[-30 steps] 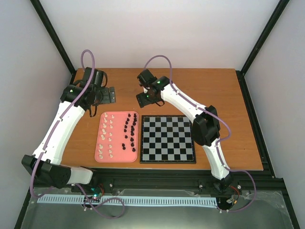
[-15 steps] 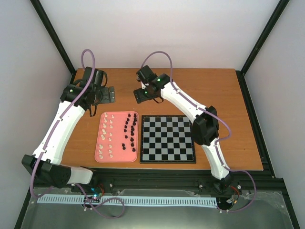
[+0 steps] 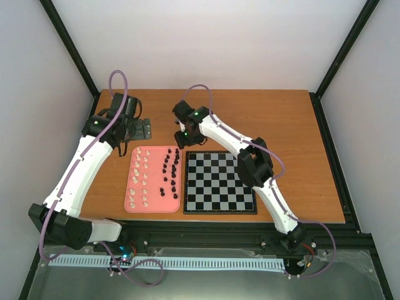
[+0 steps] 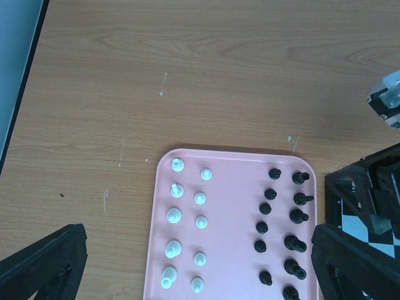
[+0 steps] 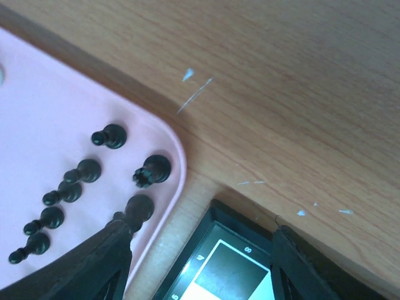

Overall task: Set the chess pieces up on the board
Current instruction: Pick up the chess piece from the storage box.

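The pink tray (image 3: 154, 187) is crowded: the chess pieces (image 3: 167, 165) are stood close in rows, and one bare lane is seen down its middle. The tray's 1 o'clock corner is blocked from above by the right gripper (image 3: 182, 142). The board (image 3: 219, 182), at the tray's 3 o'clock, is seen open.

Inspection of my right wrist view: the dark rim of the board (image 5: 232, 219) carries small pale coordinate marks (image 5: 248, 250). One beside the corner reads as an 8, lying sideways. Two more along the adjoining edge are too blurred to read. I find nothing else legible in any view.
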